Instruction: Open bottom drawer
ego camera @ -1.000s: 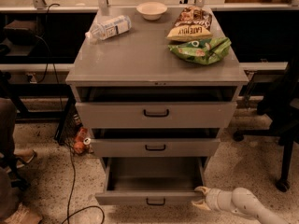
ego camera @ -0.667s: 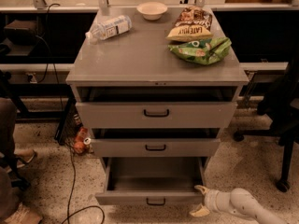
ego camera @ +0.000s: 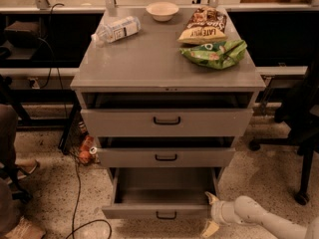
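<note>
The grey cabinet [ego camera: 167, 63] has three drawers, each with a small black loop handle. The bottom drawer [ego camera: 159, 210] is pulled out farthest, its inside showing bare; its handle [ego camera: 166, 215] is on the front panel. The middle drawer [ego camera: 166, 157] and the top drawer [ego camera: 167, 121] stand out a little. My gripper [ego camera: 211, 213], white with tan fingertips, is at the bottom drawer's right front corner, one fingertip above the corner and one below, apart. My white arm [ego camera: 259, 218] comes in from the lower right.
On the cabinet top lie a water bottle [ego camera: 115, 30], a white bowl [ego camera: 162, 10] and two snack bags [ego camera: 209, 39]. Cans and cables [ego camera: 85, 151] lie on the floor at the left. A chair base [ego camera: 299, 178] stands at the right. Someone's legs are at the left edge.
The gripper has stayed at the bottom drawer's right front corner; the drawer stands about as far out as before.
</note>
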`<state>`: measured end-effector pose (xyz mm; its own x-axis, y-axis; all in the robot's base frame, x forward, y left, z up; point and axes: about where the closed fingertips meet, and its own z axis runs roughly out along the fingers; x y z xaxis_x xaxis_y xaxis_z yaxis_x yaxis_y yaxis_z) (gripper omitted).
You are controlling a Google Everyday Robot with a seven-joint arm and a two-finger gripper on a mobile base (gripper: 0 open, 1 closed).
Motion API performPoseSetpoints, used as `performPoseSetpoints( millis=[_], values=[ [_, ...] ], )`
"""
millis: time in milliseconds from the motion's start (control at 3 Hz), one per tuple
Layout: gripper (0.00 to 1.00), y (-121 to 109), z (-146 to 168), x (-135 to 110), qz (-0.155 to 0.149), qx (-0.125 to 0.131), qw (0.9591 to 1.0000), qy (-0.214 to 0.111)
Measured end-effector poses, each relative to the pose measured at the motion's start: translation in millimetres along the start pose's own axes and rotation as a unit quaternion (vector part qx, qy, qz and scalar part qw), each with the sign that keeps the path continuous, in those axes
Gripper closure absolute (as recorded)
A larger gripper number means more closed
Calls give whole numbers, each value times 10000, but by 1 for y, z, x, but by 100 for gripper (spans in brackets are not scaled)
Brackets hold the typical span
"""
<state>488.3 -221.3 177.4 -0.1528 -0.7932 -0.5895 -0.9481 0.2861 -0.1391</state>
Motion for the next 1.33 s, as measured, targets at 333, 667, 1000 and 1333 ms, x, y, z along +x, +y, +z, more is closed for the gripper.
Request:
performPoseSetpoints(
  millis=[333, 667, 1000, 1333],
  values=[
    [2, 4, 7, -4, -85, -153, 9998, 110],
    [25, 7, 2, -4, -76, -183, 9998, 70],
    [47, 18, -6, 0, 16, -229, 9997, 65],
    [78, 34, -16, 8, 196, -265, 9995, 26]
  ],
)
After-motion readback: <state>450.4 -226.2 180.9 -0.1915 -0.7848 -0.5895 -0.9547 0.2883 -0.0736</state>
